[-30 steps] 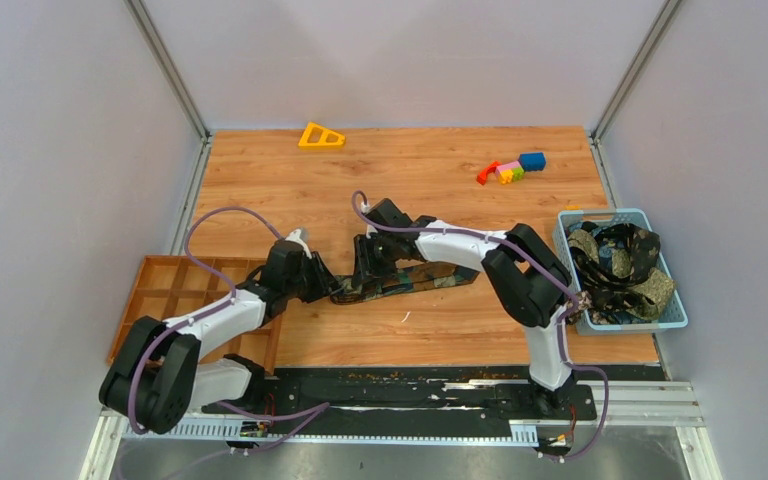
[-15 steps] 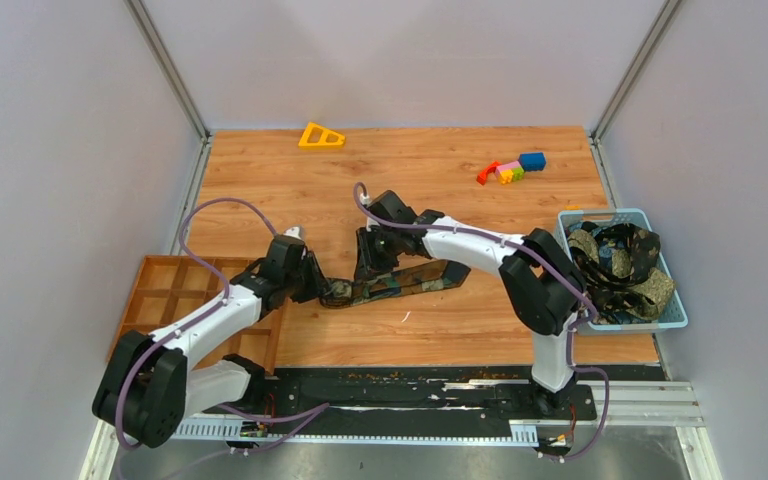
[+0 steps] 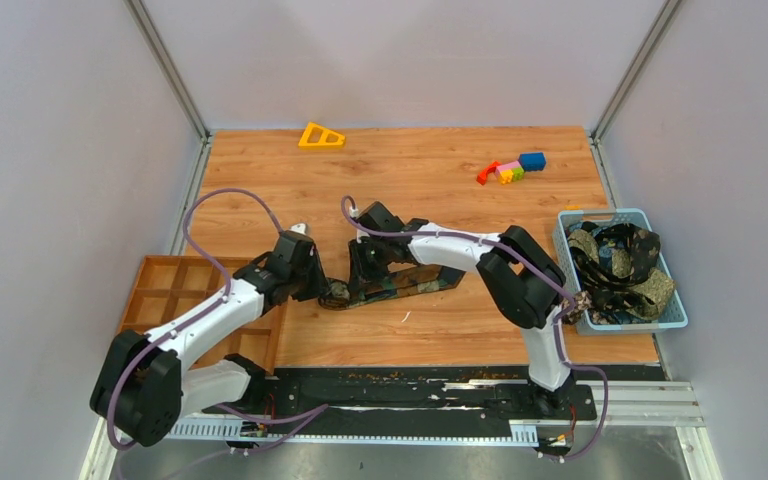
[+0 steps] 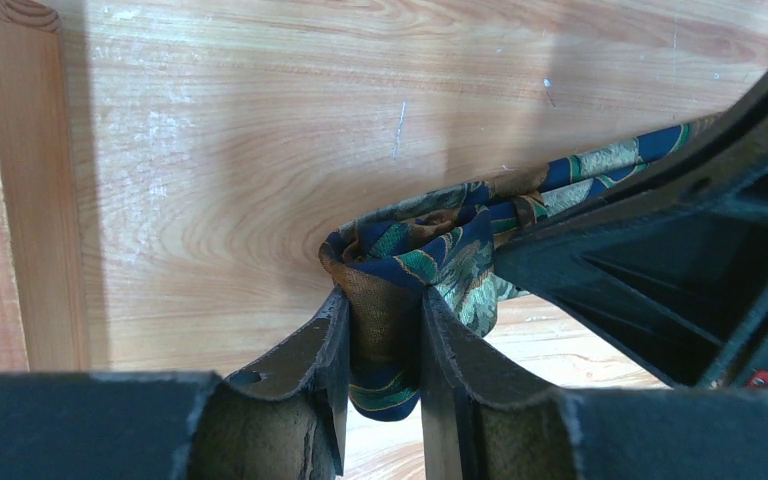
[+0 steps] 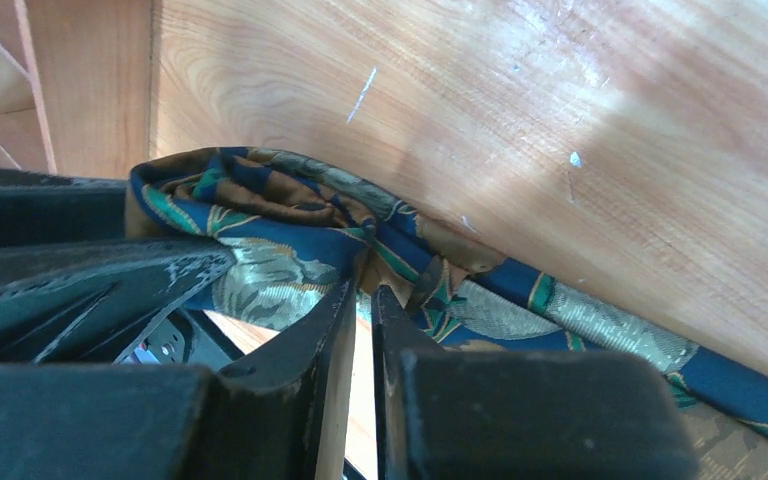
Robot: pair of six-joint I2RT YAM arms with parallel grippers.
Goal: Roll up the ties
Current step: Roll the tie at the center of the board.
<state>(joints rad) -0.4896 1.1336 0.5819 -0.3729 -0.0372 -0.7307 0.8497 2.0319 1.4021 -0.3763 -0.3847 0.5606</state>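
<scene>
The tie (image 3: 425,280) lies on the table (image 3: 440,200), stretching rightward from the left gripper (image 4: 385,305) — clamped on its rolled end — with the right gripper (image 5: 362,300) pinching the fabric just beside it.

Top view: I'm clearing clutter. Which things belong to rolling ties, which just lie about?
Job: dark patterned fabric tie; more ties in the blue plastic basket.
Idle: yellow triangular toy; colourful toy blocks; wooden compartment tray, role unclear.

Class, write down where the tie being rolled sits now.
Top view: the tie lies near the table's middle, its rolled end pinched by the left hand, the right hand beside it, right of the wooden tray.
</scene>
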